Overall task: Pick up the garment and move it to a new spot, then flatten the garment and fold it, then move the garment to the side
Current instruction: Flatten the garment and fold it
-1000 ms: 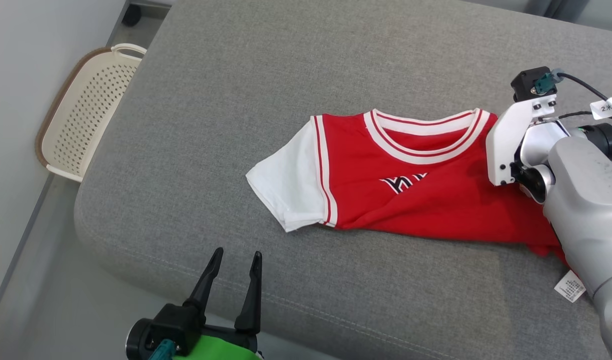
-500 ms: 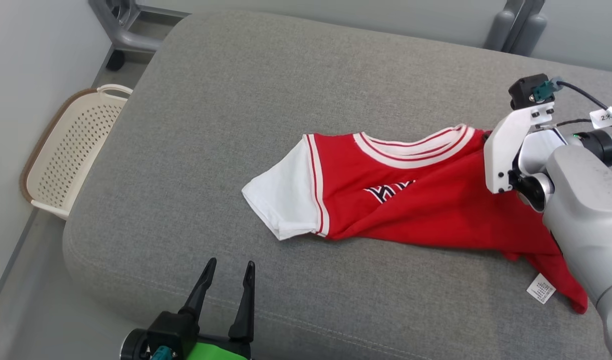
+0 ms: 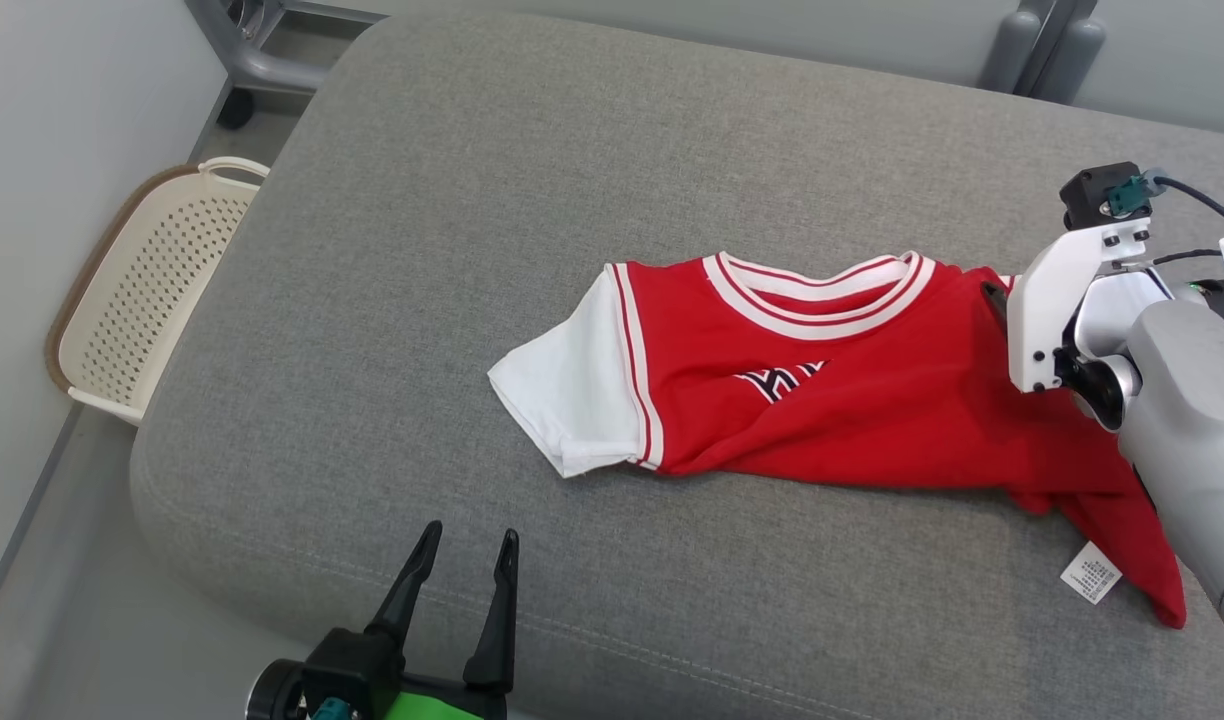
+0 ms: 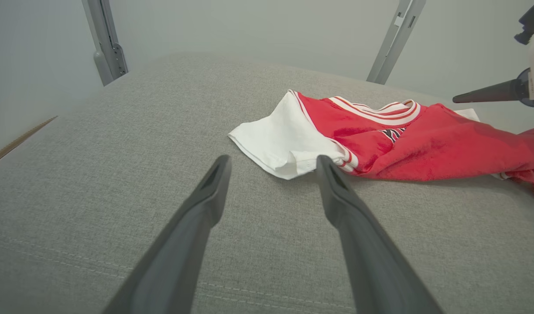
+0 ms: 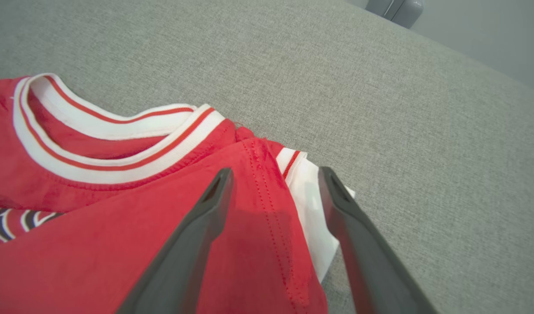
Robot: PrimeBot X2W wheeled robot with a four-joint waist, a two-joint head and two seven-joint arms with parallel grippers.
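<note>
Red garment (image 3: 852, 400) with white sleeves is seen lying rumpled on the grey cushion (image 3: 572, 180), right of centre, its lower part folded up across the chest and a white label (image 3: 1090, 573) showing at the near right corner. Right gripper (image 5: 275, 172) is spread wide over the shoulder seam at the garment's right end, nothing clasped between the fingers. Left gripper (image 3: 471, 530) is spread wide too, empty, near the cushion's front edge, apart from the white sleeve.
</note>
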